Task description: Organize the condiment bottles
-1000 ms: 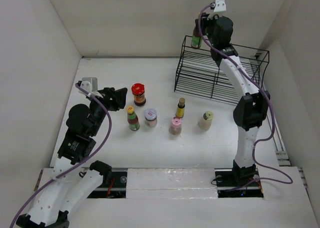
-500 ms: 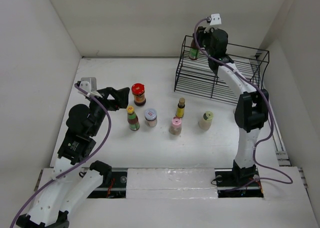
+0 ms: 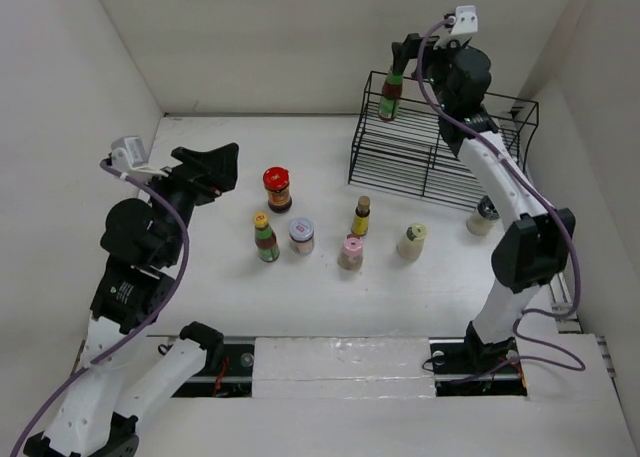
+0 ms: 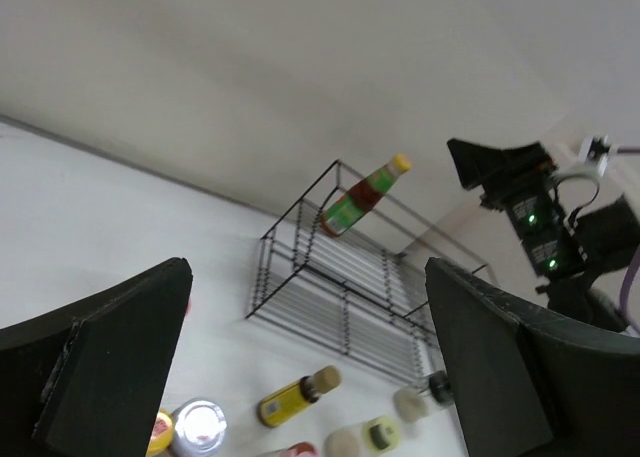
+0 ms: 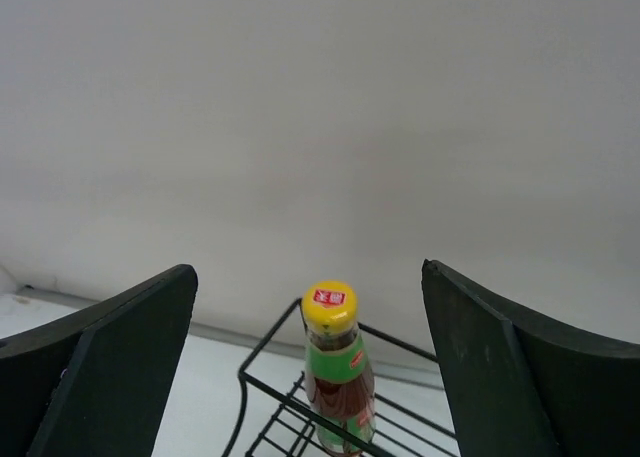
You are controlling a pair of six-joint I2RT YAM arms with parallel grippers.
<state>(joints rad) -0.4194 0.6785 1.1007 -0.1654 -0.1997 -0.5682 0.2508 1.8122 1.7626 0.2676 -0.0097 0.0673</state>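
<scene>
A yellow-capped sauce bottle (image 3: 390, 95) (image 5: 338, 382) stands upright on the top left corner of the black wire rack (image 3: 440, 147). My right gripper (image 3: 412, 55) (image 5: 308, 272) hovers just in front of and above it, open, with nothing held. On the table stand a red-lidded jar (image 3: 277, 189), a second yellow-capped sauce bottle (image 3: 265, 237), a silver-lidded jar (image 3: 301, 235), a yellow bottle (image 3: 361, 216), a pink-capped bottle (image 3: 350, 251) and a cream-capped bottle (image 3: 411, 240). My left gripper (image 3: 222, 167) (image 4: 305, 297) is raised left of the red-lidded jar, open and empty.
Another small bottle (image 3: 482, 217) stands by the rack's right front foot, beside the right arm. White walls close in the table on the left, back and right. The rack's lower shelves (image 4: 370, 307) hold nothing.
My right gripper opened, left the sauce bottle standing on the rack and drew back up to the right. My left gripper opened and pulled back left, away from the table bottles.
</scene>
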